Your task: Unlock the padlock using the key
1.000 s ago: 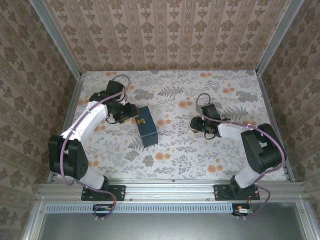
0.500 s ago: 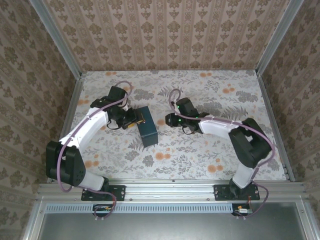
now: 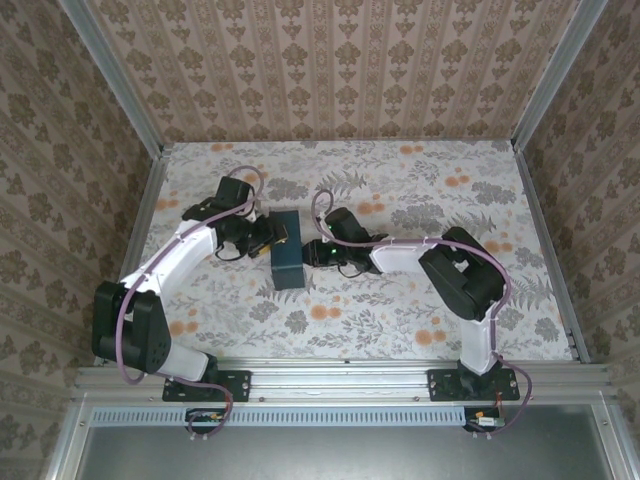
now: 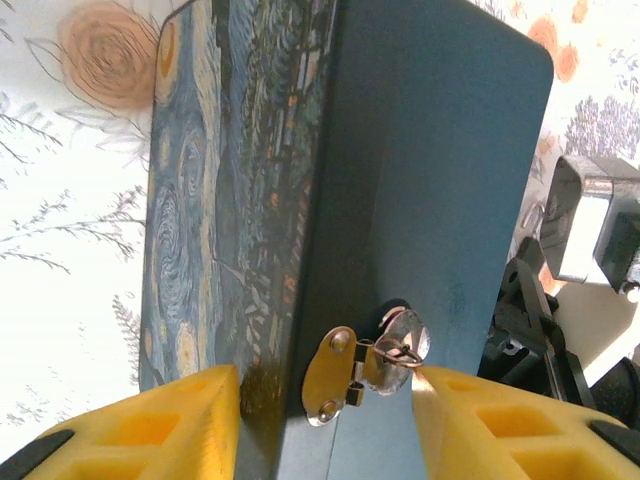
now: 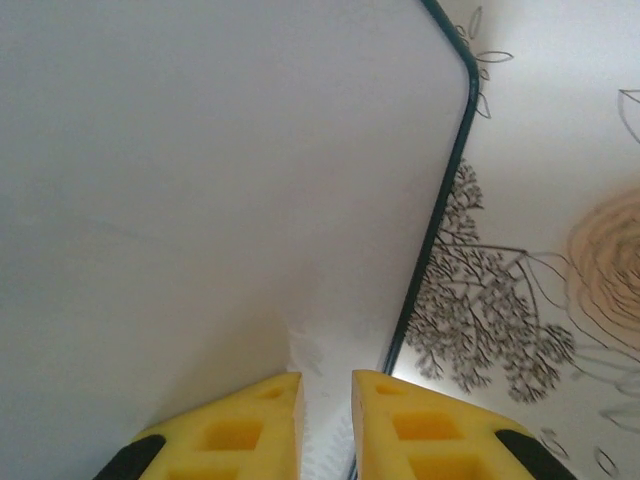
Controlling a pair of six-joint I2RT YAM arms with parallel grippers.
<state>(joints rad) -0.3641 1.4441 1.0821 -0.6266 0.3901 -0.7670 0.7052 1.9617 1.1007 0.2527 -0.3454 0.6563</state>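
Note:
The dark-blue box (image 3: 288,266) sits mid-table; its swirl-painted face (image 4: 210,200) and plain blue side (image 4: 430,170) show in the left wrist view. A silver hasp (image 4: 340,380) with a small ring (image 4: 405,345) sits on that side, and nothing hangs from the ring. The padlock and the key are out of view. My left gripper (image 3: 270,238) (image 4: 325,390) is open, its yellow fingers (image 4: 150,430) straddling the box's edge and hasp. My right gripper (image 3: 312,252) (image 5: 327,400) is against the box's right side (image 5: 200,180), jaws almost together, nothing visible in the slim gap.
The floral tabletop (image 3: 400,310) runs to metal rails at left and right and patterned walls behind. Black parts of the right arm (image 4: 535,320) show just past the box's far edge. A dark rim (image 5: 440,200) marks the box's corner, and floral cloth (image 5: 540,300) lies beyond it.
The right arm swung left across the table from the right half to the box, and its jaws narrowed. The left gripper stayed at the box's far end.

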